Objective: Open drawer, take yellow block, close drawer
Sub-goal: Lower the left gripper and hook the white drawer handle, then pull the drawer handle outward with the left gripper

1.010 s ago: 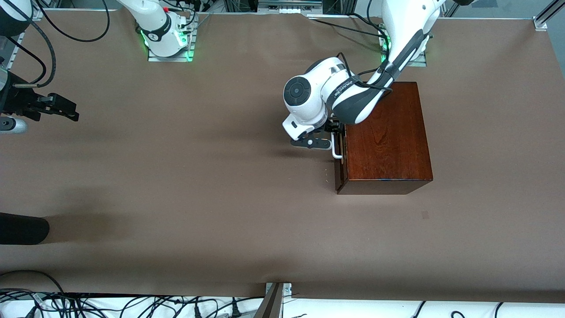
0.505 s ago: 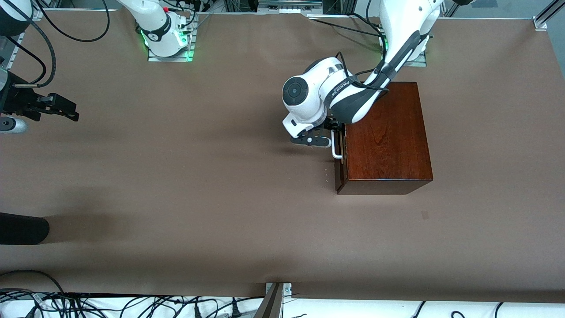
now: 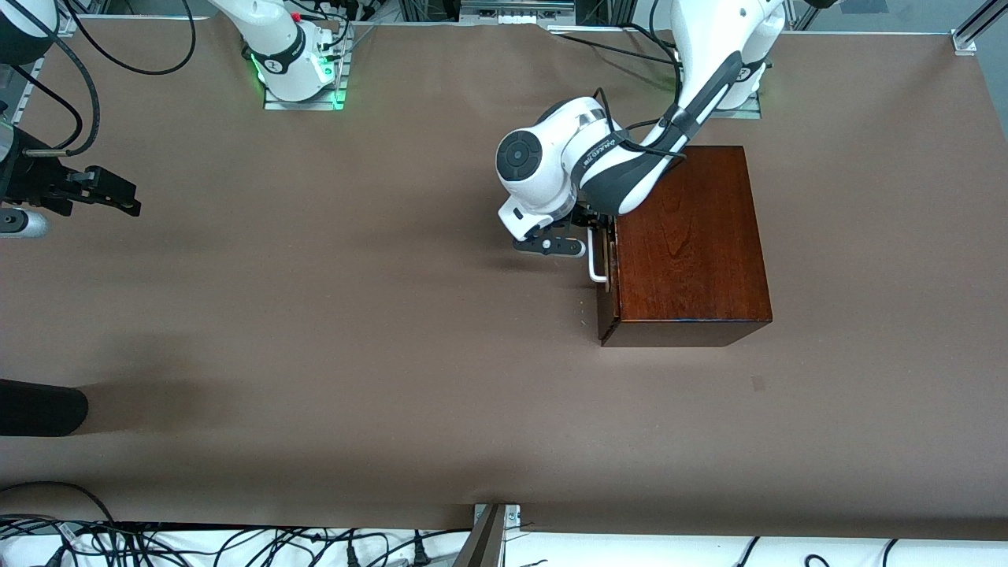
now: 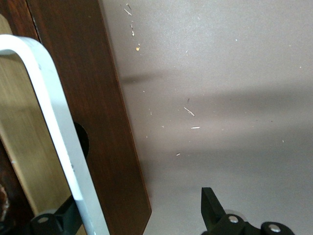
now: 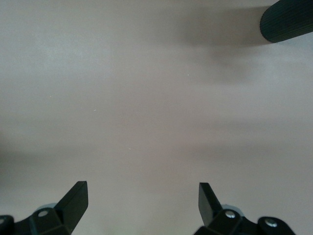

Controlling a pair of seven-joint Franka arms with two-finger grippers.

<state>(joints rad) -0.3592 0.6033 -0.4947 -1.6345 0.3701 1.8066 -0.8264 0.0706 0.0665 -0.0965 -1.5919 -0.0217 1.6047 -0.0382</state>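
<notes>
The dark mahogany box point(image 3: 689, 244) stands at the left arm's end of the table. Its drawer point(image 3: 605, 253) is out by a narrow gap, and a strip of pale wood shows on its dark front point(image 4: 93, 112) behind the handle. My left gripper point(image 3: 589, 239) point(image 4: 134, 215) is open at the white bar handle point(image 3: 596, 260) point(image 4: 54, 122), with one finger between the handle and the front and the other finger point(image 4: 211, 205) outside over the table. My right gripper point(image 3: 126, 197) point(image 5: 142, 200) waits open and empty above the table at the right arm's end. The yellow block is hidden.
A black cylindrical object point(image 3: 39, 405) point(image 5: 288, 19) juts in over the table's edge at the right arm's end. Cables point(image 3: 236, 543) lie along the edge nearest the front camera. Brown table surface point(image 3: 354, 331) stretches between the two grippers.
The left arm's wrist and the handle have shifted a little toward the right arm's end, and the drawer has come out slightly. The right arm has not moved.
</notes>
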